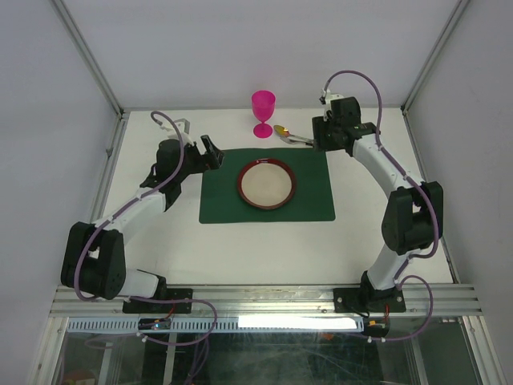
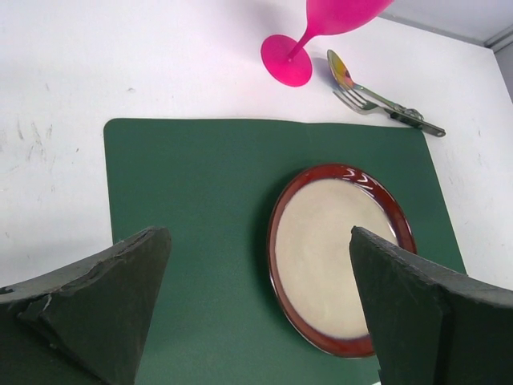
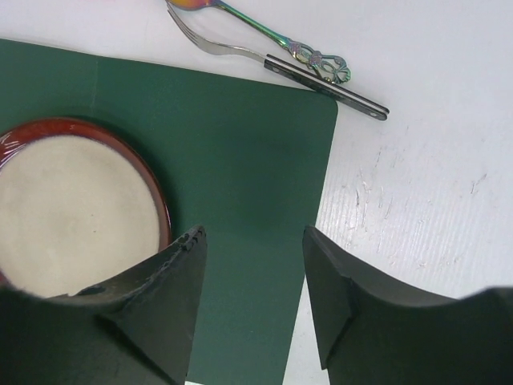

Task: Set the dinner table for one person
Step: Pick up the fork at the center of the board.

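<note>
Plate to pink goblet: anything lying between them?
Nothing loose. Top view shows only bare green placemat, then a strip of white table, between plate and goblet.

Dinner table (image 1: 264, 249): large rectangular top, white and matte.
Edges: aluminium frame rails (image 1: 264, 298) along the near edge and both sides.
Pose: flat, level.
Surface: faint scuff marks in some places.

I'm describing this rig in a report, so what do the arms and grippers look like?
The left arm and right arm have white links, black joints and looping lilac cables. The left gripper and right gripper are black, with blunt wedge-shaped fingers.
</note>
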